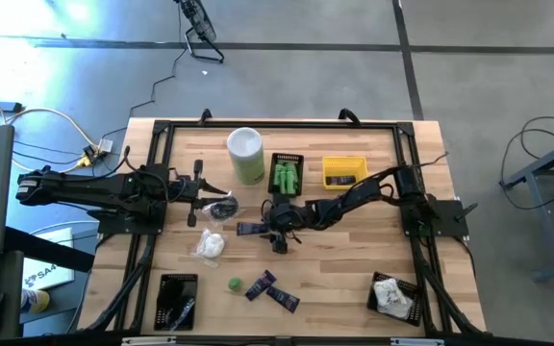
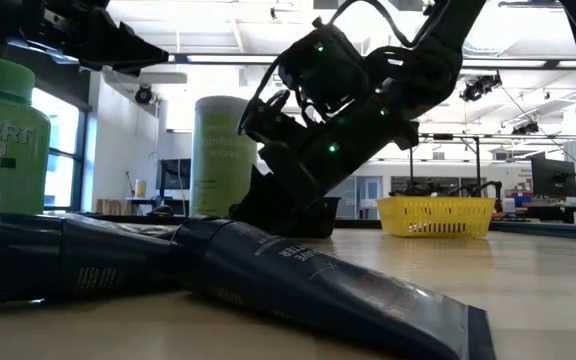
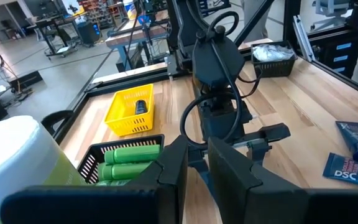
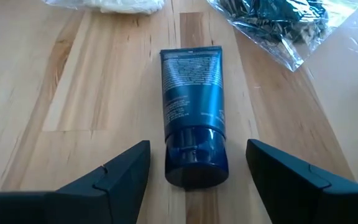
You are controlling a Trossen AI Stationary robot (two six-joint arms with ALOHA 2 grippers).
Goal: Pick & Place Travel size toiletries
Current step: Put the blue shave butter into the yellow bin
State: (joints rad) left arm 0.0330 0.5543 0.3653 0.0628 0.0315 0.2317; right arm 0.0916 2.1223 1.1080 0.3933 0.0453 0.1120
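Near the middle of the counter (image 1: pixel 354 279), the right gripper (image 4: pixel 197 180) hangs partly open, empty, straddling a navy tube (image 4: pixel 192 112) lying flat. Closing on the rounded cap could squirt the tube sideways.

A robotics lab or workshop: a wooden worktop (image 1: pixel 335 279) framed in black rails stands on a grey concrete floor (image 1: pixel 306 58), with more benches (image 3: pixel 61 28), monitors (image 2: pixel 553 178) and strip ceiling lights (image 2: pixel 268 58) behind.

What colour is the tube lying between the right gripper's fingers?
Dark navy blue tube with pale print, clearest in the right wrist view.
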